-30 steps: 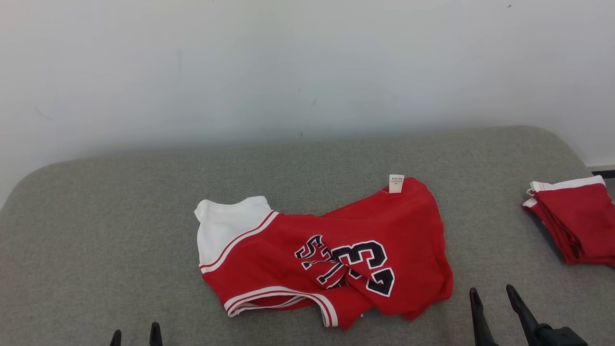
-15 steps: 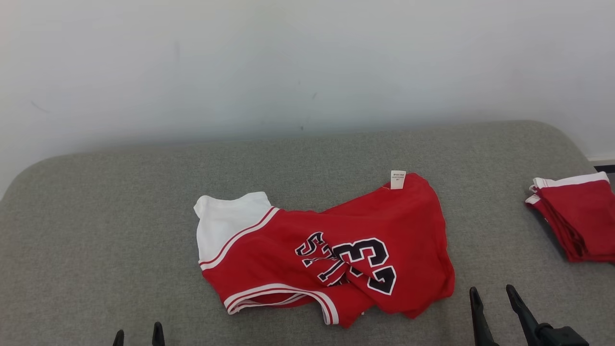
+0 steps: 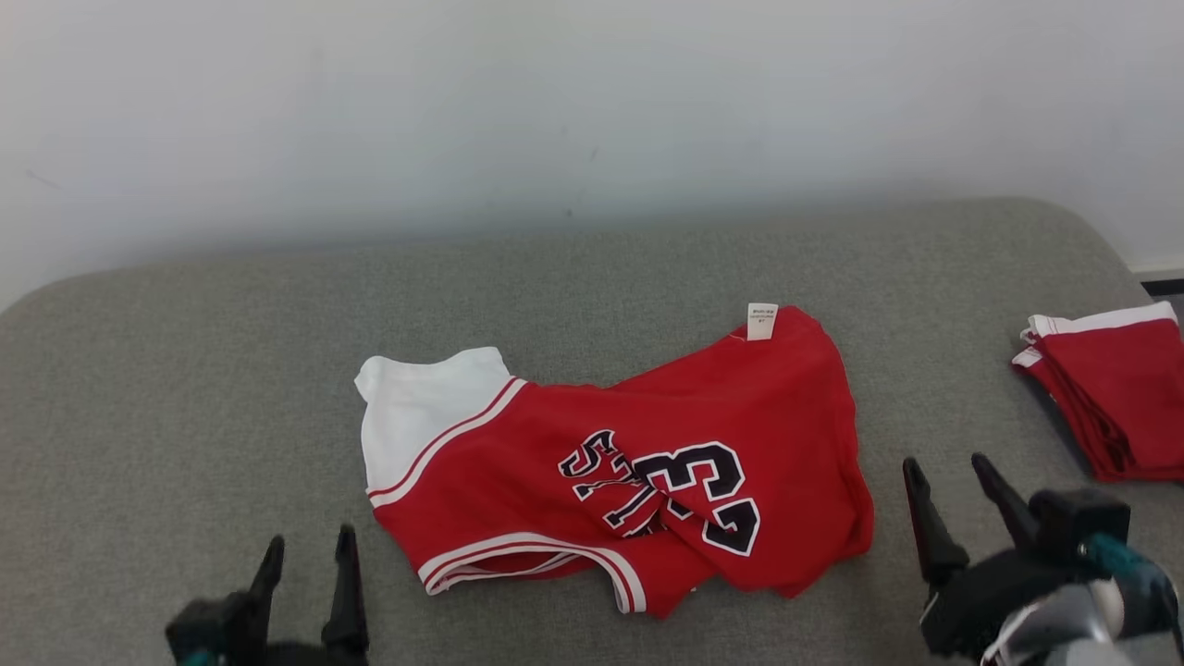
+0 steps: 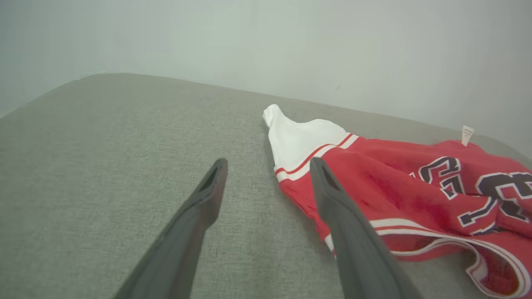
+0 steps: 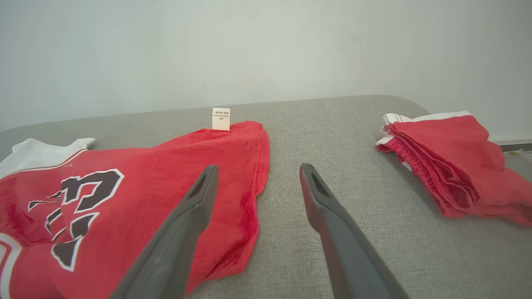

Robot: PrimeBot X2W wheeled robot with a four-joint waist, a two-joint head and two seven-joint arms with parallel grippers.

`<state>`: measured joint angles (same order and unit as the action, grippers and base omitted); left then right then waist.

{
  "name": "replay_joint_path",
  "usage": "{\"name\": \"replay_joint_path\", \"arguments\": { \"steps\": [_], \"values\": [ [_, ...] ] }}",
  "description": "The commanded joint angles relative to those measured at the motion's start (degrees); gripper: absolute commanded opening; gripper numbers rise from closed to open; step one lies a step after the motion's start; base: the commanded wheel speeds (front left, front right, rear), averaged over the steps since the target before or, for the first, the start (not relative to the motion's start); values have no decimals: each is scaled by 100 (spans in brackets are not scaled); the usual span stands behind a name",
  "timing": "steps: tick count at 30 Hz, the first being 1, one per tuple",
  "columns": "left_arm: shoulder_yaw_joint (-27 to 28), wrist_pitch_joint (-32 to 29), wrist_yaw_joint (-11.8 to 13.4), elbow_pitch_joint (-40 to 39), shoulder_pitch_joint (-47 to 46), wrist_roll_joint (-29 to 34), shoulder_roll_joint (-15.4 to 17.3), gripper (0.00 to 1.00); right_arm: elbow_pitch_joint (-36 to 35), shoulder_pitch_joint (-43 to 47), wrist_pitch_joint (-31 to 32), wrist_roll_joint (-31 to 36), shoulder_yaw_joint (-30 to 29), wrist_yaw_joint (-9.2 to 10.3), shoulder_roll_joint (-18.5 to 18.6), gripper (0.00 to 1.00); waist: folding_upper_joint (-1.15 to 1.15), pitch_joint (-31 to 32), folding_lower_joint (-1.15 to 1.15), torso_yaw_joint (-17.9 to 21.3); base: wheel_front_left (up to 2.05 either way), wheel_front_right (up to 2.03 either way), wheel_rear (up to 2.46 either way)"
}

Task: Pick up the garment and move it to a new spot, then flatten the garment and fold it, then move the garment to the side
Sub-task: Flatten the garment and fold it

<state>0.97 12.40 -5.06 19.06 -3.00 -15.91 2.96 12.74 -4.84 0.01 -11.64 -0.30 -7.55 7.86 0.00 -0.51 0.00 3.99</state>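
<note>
- Garment, head view: crumpled mid-surface. Left gripper at 7 o'clock of it, right gripper at 4 o'clock. Both farther into frame than a second ago, wide open, empty. Pickup approach judged begun.
- Left wrist view: garment at 2 o'clock, untouched.
- Right wrist view: garment at 10 o'clock, untouched.

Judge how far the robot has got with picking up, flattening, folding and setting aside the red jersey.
Done: nothing on this jersey; it lies crumpled on the grey surface, though another red garment sits folded at the right. In hand: the left claw and right claw hover open and empty near it. Left: lifting, moving, flattening, folding, setting aside.
</note>
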Motion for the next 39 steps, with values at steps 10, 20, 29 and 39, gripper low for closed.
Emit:
{"name": "replay_joint_path", "arguments": {
  "steps": [10, 20, 29, 39],
  "values": [
    [-70, -1646, 261, 852, -2127, -170, 140, 100, 223, -1894, 1120, -232, 488, 17, 542, 100, 0, -970, 0, 127, 0, 0, 0],
    [36, -2388, 661, 1788, -3420, -226, 330, 100, 890, -3067, 1195, -425, 1055, 17, 758, 100, 0, -1633, 0, 328, 0, 0, 0],
    [-12, -2417, 885, 2355, -3908, -105, 508, 100, 1203, -3352, 990, -541, 1308, 17, 889, 100, 0, -1815, 0, 407, 0, 0, 0],
    [-217, -2654, 697, 2768, -4116, -111, 552, 0, 1388, -3628, 1244, -602, 1547, 17, 1046, 100, 0, -1859, 0, 451, 0, 0, 0]
  ]
}}
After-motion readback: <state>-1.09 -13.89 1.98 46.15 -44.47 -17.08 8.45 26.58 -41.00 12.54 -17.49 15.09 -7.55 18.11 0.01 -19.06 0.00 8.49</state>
